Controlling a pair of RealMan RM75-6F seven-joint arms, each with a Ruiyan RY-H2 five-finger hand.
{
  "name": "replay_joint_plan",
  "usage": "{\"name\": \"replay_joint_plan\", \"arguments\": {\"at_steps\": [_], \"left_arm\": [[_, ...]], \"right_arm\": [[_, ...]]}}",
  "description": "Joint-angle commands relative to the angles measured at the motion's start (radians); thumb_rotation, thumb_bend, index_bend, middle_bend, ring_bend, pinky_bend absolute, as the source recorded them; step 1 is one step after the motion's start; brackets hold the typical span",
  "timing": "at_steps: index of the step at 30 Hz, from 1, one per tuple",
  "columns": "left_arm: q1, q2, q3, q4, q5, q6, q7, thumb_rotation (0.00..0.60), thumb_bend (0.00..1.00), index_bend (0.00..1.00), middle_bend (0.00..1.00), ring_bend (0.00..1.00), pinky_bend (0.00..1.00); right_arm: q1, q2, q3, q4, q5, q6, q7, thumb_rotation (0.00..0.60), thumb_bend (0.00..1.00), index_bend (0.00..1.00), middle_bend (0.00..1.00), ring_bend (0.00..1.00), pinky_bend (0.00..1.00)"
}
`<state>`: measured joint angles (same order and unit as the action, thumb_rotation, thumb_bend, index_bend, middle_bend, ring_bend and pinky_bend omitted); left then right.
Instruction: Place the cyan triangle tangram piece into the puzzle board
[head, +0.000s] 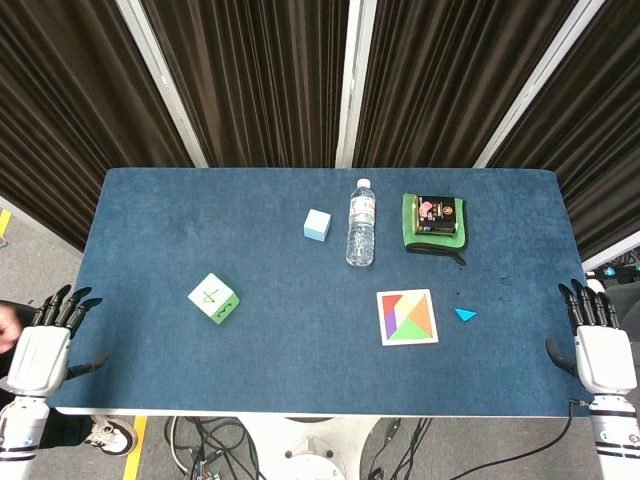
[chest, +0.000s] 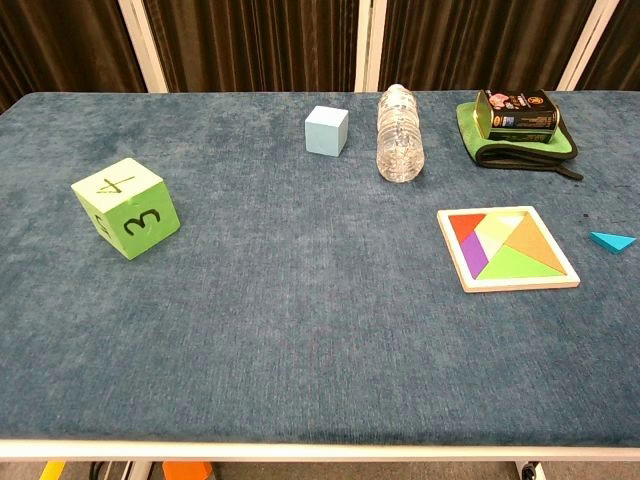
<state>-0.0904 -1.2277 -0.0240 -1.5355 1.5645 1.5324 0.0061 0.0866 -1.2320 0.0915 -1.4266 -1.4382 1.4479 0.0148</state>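
triangle (head: 465, 314) flat on desk (head: 250, 350), just right of board (head: 407, 317), apart | left hand (head: 42, 350) off left edge, fingers spread, holding nothing; right hand (head: 600, 345) off right edge, likewise

On my screen there's a green dice (head: 214, 298) with a 3 and a 4 on its faces sitting off to the left on the blue table (head: 150, 220). Further back I've got a small light blue cube (head: 317, 225), and a water bottle (head: 361, 223) lying down just right of it. Back right there's a dark tin (head: 438, 215) resting on a folded green cloth (head: 409, 232).
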Motion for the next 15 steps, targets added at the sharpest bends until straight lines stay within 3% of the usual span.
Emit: {"name": "replay_joint_plan", "arguments": {"at_steps": [1,15], "left_arm": [[0.0,0.0,0.001,-0.001,0.0,0.0,0.001,0.6,0.0,0.22,0.12,0.01,0.13],[0.001,-0.001,0.001,0.003,-0.002,-0.001,-0.002,0.6,0.0,0.22,0.12,0.01,0.13]], "right_arm": [[0.0,0.0,0.0,0.001,0.001,-0.002,0.0,0.6,0.23,0.0,0.0,0.0,0.0],[0.015,-0.001,-0.014,-0.011,0.008,-0.05,-0.024,0.6,0.18,0.0,0.0,0.0,0.0]]}}
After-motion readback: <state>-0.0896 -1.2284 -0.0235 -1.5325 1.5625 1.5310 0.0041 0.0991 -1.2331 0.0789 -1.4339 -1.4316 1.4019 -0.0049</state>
